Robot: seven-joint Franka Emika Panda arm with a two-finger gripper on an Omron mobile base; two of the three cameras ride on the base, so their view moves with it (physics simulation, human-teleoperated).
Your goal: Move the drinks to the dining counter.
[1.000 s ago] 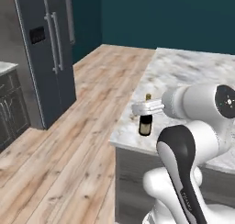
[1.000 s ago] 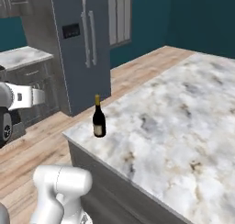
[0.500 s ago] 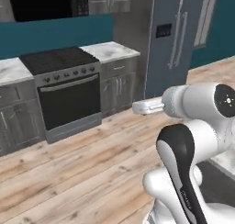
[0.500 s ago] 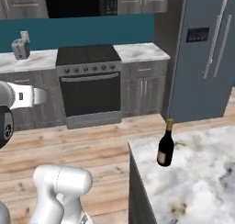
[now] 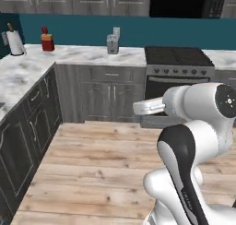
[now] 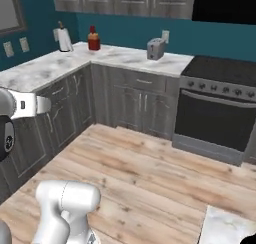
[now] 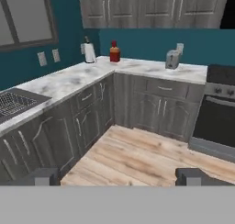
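Observation:
My gripper is open, its two dark fingertips standing wide apart with nothing between them. It hangs over the wooden floor and faces a corner of grey cabinets. In the left base view the gripper points left from the white arm. In the right base view the gripper sits at the left edge. A marbled corner of the dining counter shows at the bottom right. The drinks are almost out of view.
An L-shaped marble worktop carries a paper towel roll, a red bottle and a toaster. A black stove stands to its right. A sink lies at the left. Wooden floor lies open ahead.
The whole picture has swung, so the camera moved with the base: fridge and almost all of the island and wine bottle left the views, corner cabinets came in. The gripper stays open.

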